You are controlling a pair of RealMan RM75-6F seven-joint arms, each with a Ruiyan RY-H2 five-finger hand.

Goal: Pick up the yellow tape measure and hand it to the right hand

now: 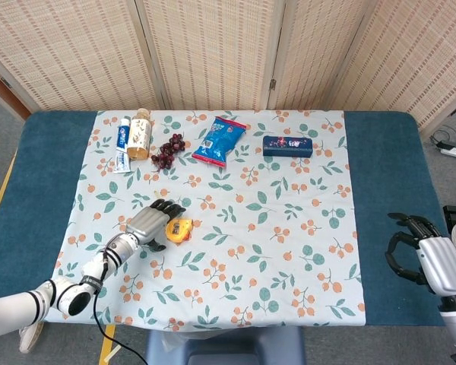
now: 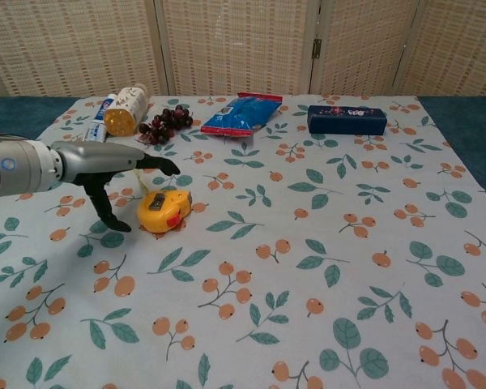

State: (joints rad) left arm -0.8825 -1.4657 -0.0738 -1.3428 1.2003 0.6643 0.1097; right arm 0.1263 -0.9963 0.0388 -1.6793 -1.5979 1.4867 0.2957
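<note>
The yellow tape measure (image 1: 178,229) (image 2: 164,211) lies on the flowered cloth, left of centre. My left hand (image 1: 148,223) (image 2: 113,174) hovers just to its left with fingers spread apart, holding nothing; the fingertips reach over and beside the tape measure. Far off at the table's right edge, my right hand (image 1: 422,255) hangs over the blue surface with fingers curled downward and nothing in them. The chest view does not show the right hand.
Along the far edge lie a toothpaste tube (image 1: 122,133), a bottle (image 1: 139,134), dark grapes (image 1: 168,150), a blue snack bag (image 1: 220,141) and a dark blue box (image 1: 287,146). The flowered cloth (image 1: 273,251) covers the table's middle, with blue table (image 1: 387,190) either side.
</note>
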